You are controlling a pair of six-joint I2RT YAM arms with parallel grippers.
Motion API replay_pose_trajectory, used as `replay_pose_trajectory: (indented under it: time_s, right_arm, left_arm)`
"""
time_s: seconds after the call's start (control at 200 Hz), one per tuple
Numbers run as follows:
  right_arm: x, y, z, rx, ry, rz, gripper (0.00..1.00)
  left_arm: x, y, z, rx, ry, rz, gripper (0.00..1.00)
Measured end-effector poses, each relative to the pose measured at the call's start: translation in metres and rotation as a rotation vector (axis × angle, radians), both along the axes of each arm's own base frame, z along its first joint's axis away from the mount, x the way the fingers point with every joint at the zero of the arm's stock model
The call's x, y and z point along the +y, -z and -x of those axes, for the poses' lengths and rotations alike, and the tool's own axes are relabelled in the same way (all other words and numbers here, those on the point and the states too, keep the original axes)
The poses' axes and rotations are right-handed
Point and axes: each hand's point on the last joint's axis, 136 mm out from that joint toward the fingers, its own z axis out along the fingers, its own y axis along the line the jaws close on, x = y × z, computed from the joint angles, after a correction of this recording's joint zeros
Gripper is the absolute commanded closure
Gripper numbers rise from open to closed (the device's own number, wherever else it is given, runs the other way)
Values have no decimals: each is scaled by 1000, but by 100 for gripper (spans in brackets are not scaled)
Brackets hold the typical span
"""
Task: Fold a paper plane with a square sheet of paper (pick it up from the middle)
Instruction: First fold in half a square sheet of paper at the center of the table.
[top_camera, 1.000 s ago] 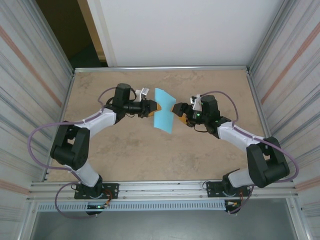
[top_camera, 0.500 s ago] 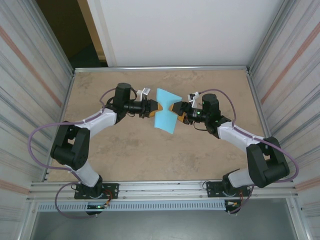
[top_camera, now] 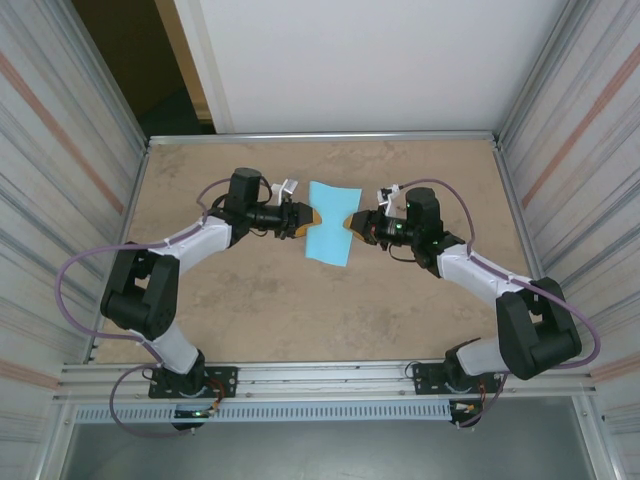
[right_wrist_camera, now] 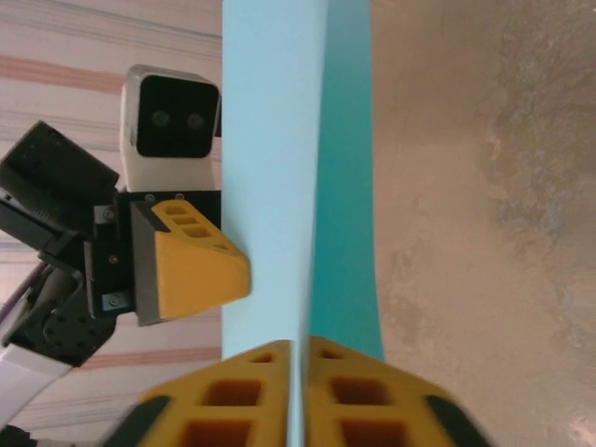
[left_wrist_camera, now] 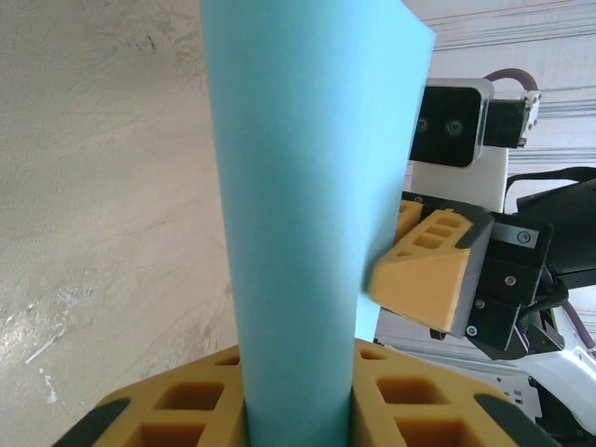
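The blue paper (top_camera: pixel 330 228) is held between the two pincers, a little toward 12 o'clock from the middle of the tan table (top_camera: pixel 250 310). From the top it looks like a folded piece, longer than it is wide. Its long way runs from 12 o'clock to 6 o'clock.

The left pincer (top_camera: pixel 308 219) comes at the paper from 9 o'clock. In the left wrist view, the paper stands up between its two yellow fingers (left_wrist_camera: pixel 177 414). The fingers sit a small way apart and press on the paper from both sides, and the paper bends round in the gap. So this pincer is narrow and is holding the paper.

The right pincer (top_camera: pixel 350 222) comes at the paper from 3 o'clock. In the right wrist view, its yellow fingers (right_wrist_camera: pixel 358 396) are squeezed tight together with just the thin edge of the paper between them. This pincer is holding the paper too.

The two pincers point at each other, tip to tip, with the paper in the middle. The white arms bend out toward 8 o'clock and 4 o'clock, down to the near edge of the table
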Motion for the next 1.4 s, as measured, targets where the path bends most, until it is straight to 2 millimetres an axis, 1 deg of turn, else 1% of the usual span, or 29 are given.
replay_pose_trajectory:
  time_s: [0.08, 0.15, 0.225, 0.296, 0.381, 0.471, 0.496, 0.521, 0.621, 0.702, 0.762, 0.807, 0.867, 0.902, 0.992, 1.082, 1.158, 1.253, 1.323, 1.398]
  right_arm:
    - [-1, 6, 2, 24, -3, 20, 100]
    - [-4, 7, 1, 39, -2, 38, 100]
    - [-10, 4, -4, 54, 12, 60, 100]
    - [-19, 2, -10, 67, 30, 90, 100]
    - [-31, -1, -15, 81, 51, 148, 100]
    - [-41, -5, -15, 95, 64, 219, 100]
    - [-43, -7, -15, 100, 66, 239, 100]
    - [-44, -9, -14, 102, 66, 257, 100]
    - [-48, -17, -10, 109, 65, 317, 100]
    - [-43, -26, -7, 107, 47, 348, 100]
    - [-31, -31, -7, 103, 15, 361, 100]
    - [-20, -30, -8, 100, -12, 367, 100]
    - [-4, -21, -11, 117, -54, 373, 100]
    - [6, -10, -13, 132, -78, 377, 100]
    - [28, 26, -16, 194, -131, 385, 100]
    - [42, 59, -18, 244, -159, 372, 100]
    - [46, 80, -18, 276, -168, 355, 100]
    - [47, 102, -20, 308, -172, 333, 100]
    - [45, 114, -22, 326, -174, 320, 100]
    - [39, 121, -26, 339, -171, 305, 100]
  left_arm:
    - [2, 2, -1, -3, -5, -7, 58]
    - [7, 6, -4, 3, -23, -25, 44]
    - [20, 14, -12, 11, -66, -55, 29]
    - [36, 25, -22, 15, -119, -92, 21]
    - [58, 43, -29, 38, -183, -139, 17]
    - [78, 60, -30, 69, -234, -183, 12]
    - [81, 63, -30, 75, -244, -192, 7]
    - [83, 65, -29, 76, -247, -199, 5]
    - [85, 68, -26, 70, -253, -212, 3]
    - [85, 66, -26, 59, -254, -212, 3]
    - [86, 65, -27, 50, -256, -210, 3]
    - [85, 65, -27, 43, -258, -208, 3]
    - [85, 66, -27, 39, -258, -206, 3]
    - [86, 68, -27, 37, -258, -205, 4]
    - [85, 72, -24, 37, -256, -204, 4]
    - [83, 80, -17, 51, -249, -207, 6]
    - [79, 86, -11, 61, -234, -211, 8]
    - [71, 92, -7, 70, -208, -217, 11]
    - [64, 99, -1, 79, -185, -227, 13]
    - [55, 105, 5, 84, -155, -245, 15]
